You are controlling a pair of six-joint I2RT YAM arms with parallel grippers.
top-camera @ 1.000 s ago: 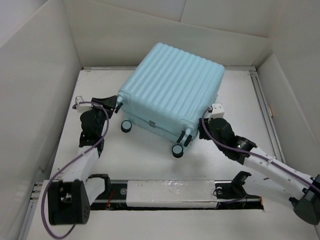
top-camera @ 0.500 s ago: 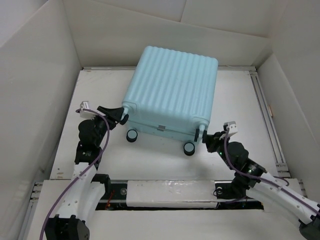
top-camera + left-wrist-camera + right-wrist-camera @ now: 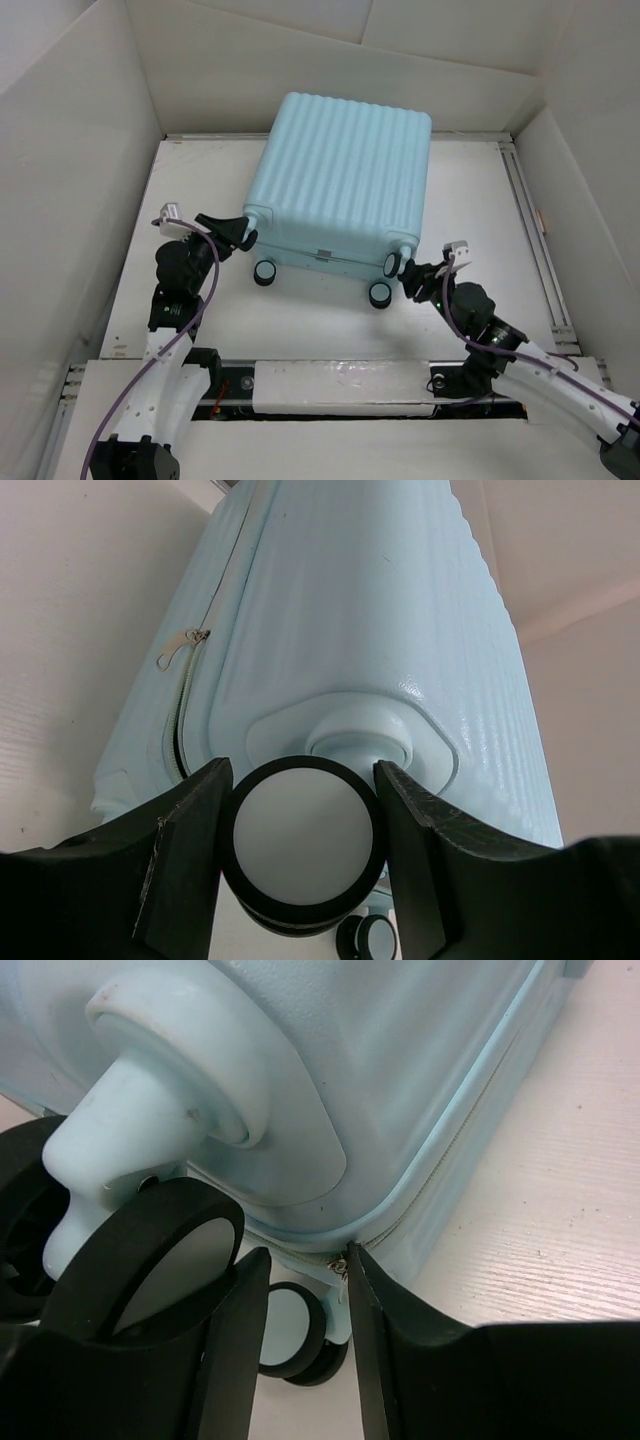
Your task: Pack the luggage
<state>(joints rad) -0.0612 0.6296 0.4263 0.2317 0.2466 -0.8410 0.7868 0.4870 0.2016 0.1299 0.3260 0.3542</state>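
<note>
Both arms are working at the wheel end of the luggage [image 3: 345,170], which lies shut on its side on the counter [image 3: 300,315]. Its ribbed shell faces up, its wheels point toward the arm bases, and its far end sits near the back wall.

The left fingers [image 3: 185,860] sit one on each side of the caster wheel [image 3: 300,845] at the case's left corner. The wheel fills the gap between them, so they look clamped on it. In the left wrist view a zip pull [image 3: 186,644] hangs on the seam above that corner. Whether the dark slit below it is an opened stretch of zipper cannot be told.

The right fingers [image 3: 390,1350] stand slightly apart and hold nothing. The right corner wheel [image 3: 150,1260] lies outside them, against the outer face of one finger. A second zip pull [image 3: 341,1260] sits right at their tips, on the seam partway up the case's side.

Packing has not begun, and no items to pack are in view. The step in hand looks like steadying the case by its wheel in order to get it open. The next move probably calls for the right fingers to edge forward onto that small pull and close on it squarely. They would then draw it along the seam while the left arm keeps the case from rolling or swinging. The pull is thin and close to the shell, so a slightly misaligned pinch would likely miss it.
</note>
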